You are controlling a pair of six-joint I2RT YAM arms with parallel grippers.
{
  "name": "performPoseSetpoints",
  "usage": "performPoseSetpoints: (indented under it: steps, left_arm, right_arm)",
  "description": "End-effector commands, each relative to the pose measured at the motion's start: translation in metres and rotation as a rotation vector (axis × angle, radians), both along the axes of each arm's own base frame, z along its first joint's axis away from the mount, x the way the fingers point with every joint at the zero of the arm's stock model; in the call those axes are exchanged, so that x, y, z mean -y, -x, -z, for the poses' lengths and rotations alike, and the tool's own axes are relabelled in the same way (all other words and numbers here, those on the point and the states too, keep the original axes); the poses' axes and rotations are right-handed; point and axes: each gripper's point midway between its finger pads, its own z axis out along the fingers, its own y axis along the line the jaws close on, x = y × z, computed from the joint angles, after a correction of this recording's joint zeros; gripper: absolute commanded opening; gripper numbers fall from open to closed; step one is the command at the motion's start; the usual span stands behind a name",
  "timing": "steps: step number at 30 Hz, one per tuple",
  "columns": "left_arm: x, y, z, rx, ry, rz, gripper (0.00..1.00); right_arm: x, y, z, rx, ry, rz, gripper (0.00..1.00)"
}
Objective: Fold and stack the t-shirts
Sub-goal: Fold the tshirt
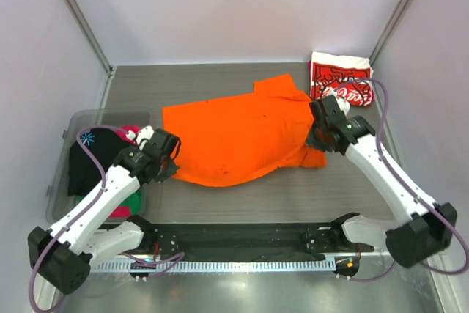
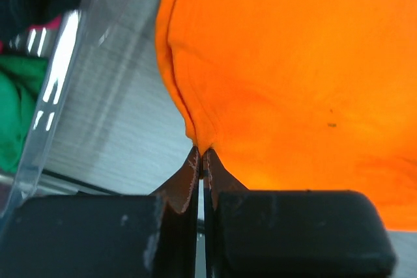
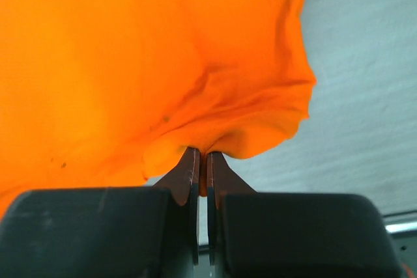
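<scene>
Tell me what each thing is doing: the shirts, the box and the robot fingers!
orange t-shirt: spread out on the table, pinched at two edges.
red-and-white t-shirt: folded, far right corner.
clear bin: holding bunched-up shirts.
left fingers: shut on the orange t-shirt's edge.
right fingers: shut on its other edge.

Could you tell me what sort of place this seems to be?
Probably a robot test booth, not a home: plain walls enclose a grey table, and a clear bin holds spare shirts.

A clear bin [image 1: 88,116] sits on the grey table [image 1: 242,203].
</scene>
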Motion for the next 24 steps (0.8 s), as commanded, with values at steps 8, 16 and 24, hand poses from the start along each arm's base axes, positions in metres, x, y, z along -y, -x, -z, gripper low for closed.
performPoseSetpoints:
  steps: [8, 16, 24]
  left_arm:
    - [-0.022, -0.056, 0.002, 0.003, -0.052, -0.028, 0.00]
    - [-0.025, -0.080, 0.027, -0.071, -0.042, -0.033, 0.00]
    - [-0.031, -0.099, 0.045, -0.120, -0.041, -0.053, 0.00]
  right_arm:
    - [0.002, -0.112, -0.027, 0.071, 0.216, -0.075, 0.01]
    - [-0.002, -0.164, -0.016, 0.042, 0.245, -0.135, 0.01]
    - [-0.009, -0.196, -0.002, 0.019, 0.270, -0.189, 0.01]
